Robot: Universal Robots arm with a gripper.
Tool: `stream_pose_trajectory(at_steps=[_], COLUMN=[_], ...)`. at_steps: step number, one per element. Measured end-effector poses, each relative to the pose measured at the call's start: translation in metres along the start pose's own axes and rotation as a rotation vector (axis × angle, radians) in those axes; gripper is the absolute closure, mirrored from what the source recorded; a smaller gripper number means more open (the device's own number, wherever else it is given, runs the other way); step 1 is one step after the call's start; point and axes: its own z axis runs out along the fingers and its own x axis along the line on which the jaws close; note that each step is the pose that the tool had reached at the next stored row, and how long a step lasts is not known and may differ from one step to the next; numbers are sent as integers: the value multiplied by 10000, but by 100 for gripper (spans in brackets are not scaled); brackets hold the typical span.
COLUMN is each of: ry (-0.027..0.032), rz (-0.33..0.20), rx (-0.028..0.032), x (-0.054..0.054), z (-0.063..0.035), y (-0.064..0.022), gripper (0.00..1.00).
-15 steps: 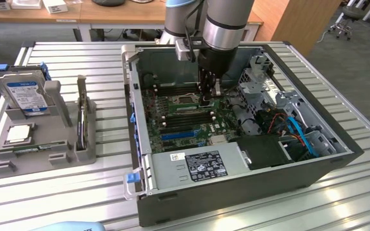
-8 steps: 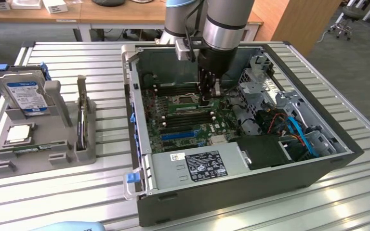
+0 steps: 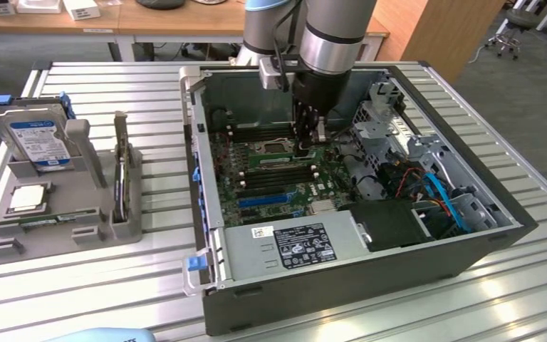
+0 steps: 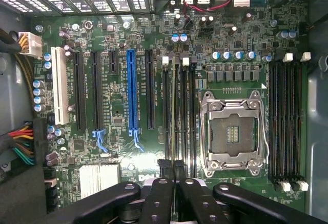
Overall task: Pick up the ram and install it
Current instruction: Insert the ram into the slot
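Observation:
Between the black fingertips of my gripper [image 4: 172, 166] runs a thin pale-green edge, the ram [image 4: 173, 111], seen edge on. It lies in line with the bank of black memory slots [image 4: 185, 106] beside the empty processor socket [image 4: 233, 131], with the gripper shut on its near end. Whether the stick is seated or just above its slot I cannot tell. In the exterior view the arm reaches down into the open computer case [image 3: 350, 292], and the gripper [image 3: 307, 146] stands over the motherboard next to the socket [image 3: 271, 148].
A second bank of memory slots [image 4: 287, 121] lies on the socket's other side, with expansion slots [image 4: 130, 90] beyond the ram. On the exterior view's left, a grey tray [image 3: 55, 246] holds a hard drive [image 3: 36, 139], a silver processor [image 3: 28, 197] and a small green board [image 3: 53, 219]. The power supply [image 3: 293, 246] and blue cables [image 3: 444, 199] crowd the case.

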Motion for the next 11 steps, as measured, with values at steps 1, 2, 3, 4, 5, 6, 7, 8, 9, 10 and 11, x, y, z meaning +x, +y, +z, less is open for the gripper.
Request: stream_pose_trajectory(at_steps=[1,2,3,4,5,6,7,8,9,10,11], ry=[0,0,0,0,0,0,1,2,3,-1,-1], rz=[1,1,-2,-1,1,1,0,1,2,2,1], rx=[-2,-8,-16,-26,-35,-42,-45,-45,-46,-44,-45], x=[0,0,0,0,-1,-1,-1,-1,-1,-2,-2], z=[0,0,0,1,1,1,1,0,1,8,16], y=[0,-2,-6,-9,-14,-18,-20,-20,-20,-20,-21], gripper=[89,89,89,89,89,89,89,89,89,89,89])
